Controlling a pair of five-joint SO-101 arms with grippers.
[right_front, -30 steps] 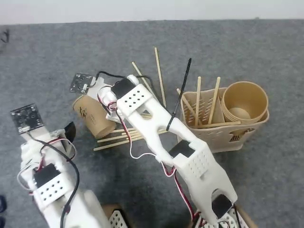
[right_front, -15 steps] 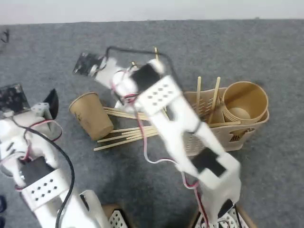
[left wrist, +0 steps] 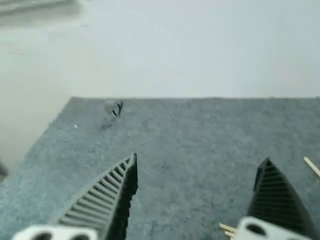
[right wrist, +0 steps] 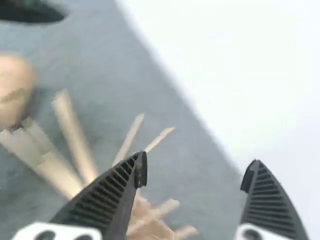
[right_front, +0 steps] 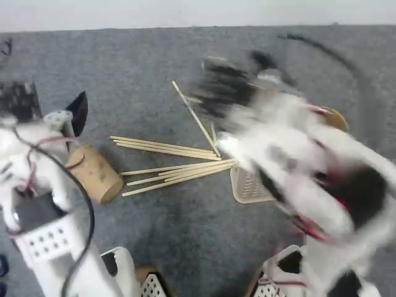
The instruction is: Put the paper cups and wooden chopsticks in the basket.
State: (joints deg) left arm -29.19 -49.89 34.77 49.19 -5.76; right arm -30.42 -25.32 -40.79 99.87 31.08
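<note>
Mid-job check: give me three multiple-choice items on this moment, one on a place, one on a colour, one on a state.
1. Where is the paper cup? A in the basket; B on its side on the carpet; C in the right claw.
2. What colour is the carpet? A grey; B green; C red.
3. How is the left claw? A shut on a chopstick; B shut on the cup; C open.
Key: B, it lies tipped over on the carpet; A, grey shows throughout; C, its fingers stand apart with nothing between.

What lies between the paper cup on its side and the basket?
Loose wooden chopsticks lie on the carpet between the paper cup and the basket, as the high view shows.
</note>
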